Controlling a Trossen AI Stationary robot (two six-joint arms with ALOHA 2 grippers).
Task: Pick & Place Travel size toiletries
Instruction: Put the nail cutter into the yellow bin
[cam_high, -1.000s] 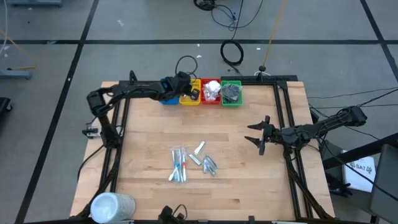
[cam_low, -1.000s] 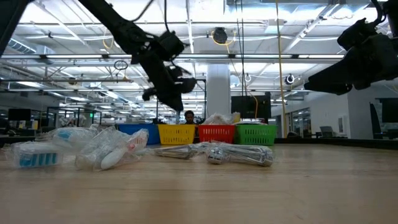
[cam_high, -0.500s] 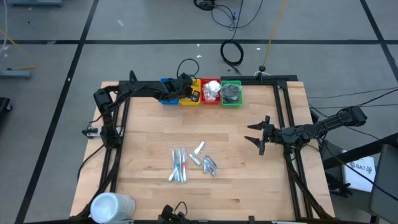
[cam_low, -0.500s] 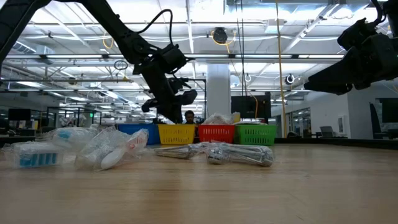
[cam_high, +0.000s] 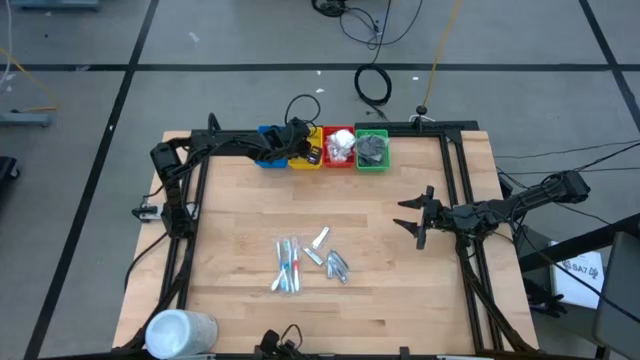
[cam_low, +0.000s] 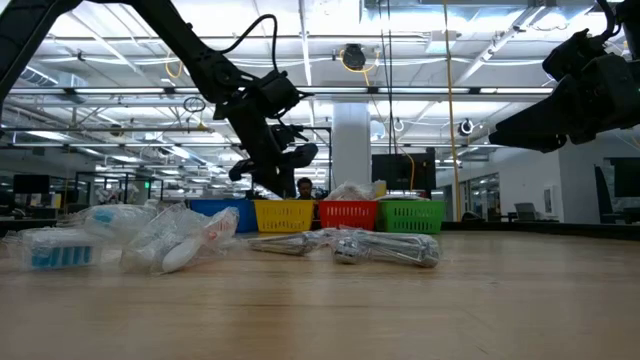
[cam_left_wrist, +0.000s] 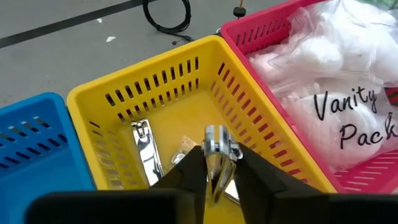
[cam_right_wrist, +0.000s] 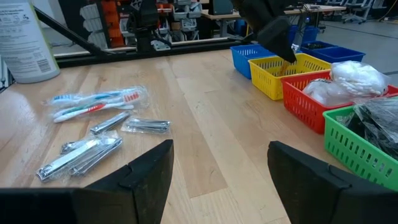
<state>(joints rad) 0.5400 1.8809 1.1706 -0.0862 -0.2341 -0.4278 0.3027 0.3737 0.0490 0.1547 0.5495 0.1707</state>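
Fingers of the left gripper (cam_left_wrist: 214, 180) hang over the yellow bin (cam_left_wrist: 124, 93) at the far edge of the bench (cam_high: 240, 230), pinching a silver nail clipper (cam_left_wrist: 216, 152) that stands on end between them, its head poking up past the tips. They look barely parted, so the release seems to be starting, though the clipper has not dropped. Holding it low and centred over the bin should let it fall beside the 2 or so clippers (cam_left_wrist: 144, 149) already lying on the bin floor, which suggests this bin is the one for metal tools.

The right gripper (cam_high: 418, 218) waits above the bench's right side, its fingers spread wide and holding nothing.

The red bin (cam_high: 339, 148) next door carries white packets, the green bin (cam_high: 372, 150) dark items, the blue bin (cam_high: 268, 150) sits at the row's left end. More toiletries remain mid-bench: wrapped toothbrushes (cam_high: 288, 265) and several clippers (cam_high: 330, 260), so sorting looks well short of finished.
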